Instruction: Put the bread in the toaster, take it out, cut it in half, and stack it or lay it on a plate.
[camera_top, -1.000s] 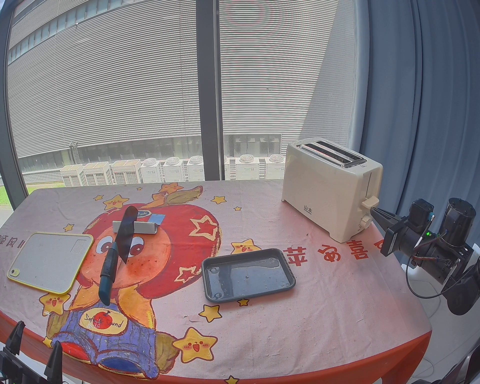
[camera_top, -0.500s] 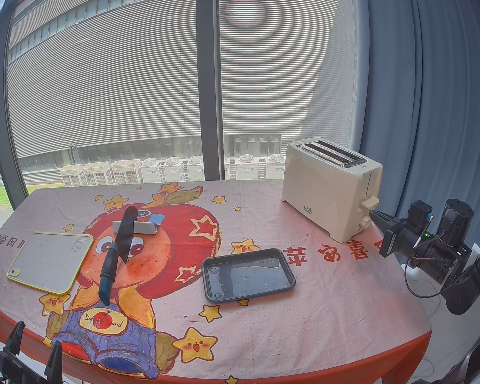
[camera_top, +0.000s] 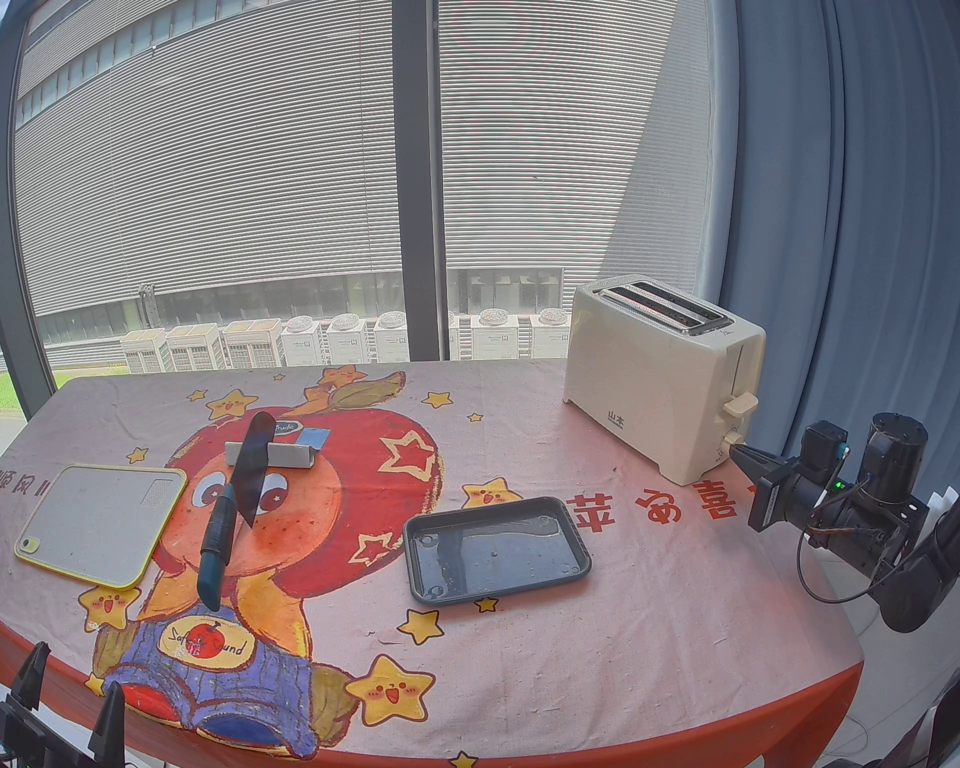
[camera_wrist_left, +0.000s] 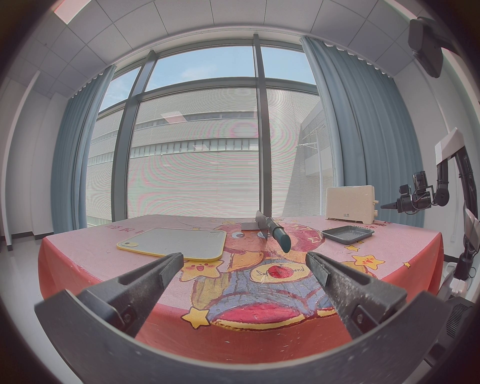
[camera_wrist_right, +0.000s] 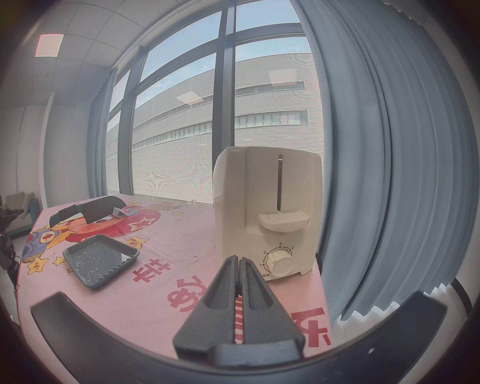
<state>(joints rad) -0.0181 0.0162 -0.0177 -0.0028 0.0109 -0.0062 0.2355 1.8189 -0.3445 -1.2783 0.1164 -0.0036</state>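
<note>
The cream toaster (camera_top: 660, 375) stands at the table's back right, its lever (camera_wrist_right: 284, 220) at the low end of its slot above a dial (camera_wrist_right: 279, 262). My right gripper (camera_top: 738, 455) is shut with nothing held. It points at the toaster's lever end, its tip (camera_wrist_right: 239, 265) just below and in front of the dial. An empty dark tray (camera_top: 497, 548) lies mid-table. A blue-handled knife (camera_top: 225, 510) leans on a small rest (camera_top: 270, 455). My left gripper (camera_wrist_left: 245, 270) hangs open off the table's near left edge.
A pale cutting board (camera_top: 100, 522) with a yellow rim lies at the left. A blue curtain (camera_top: 850, 250) hangs close behind the toaster and my right arm. The table's right edge runs under the right gripper.
My right gripper has dropped lower and edged slightly left, from beside the lever to below the dial. Nothing else has moved.
</note>
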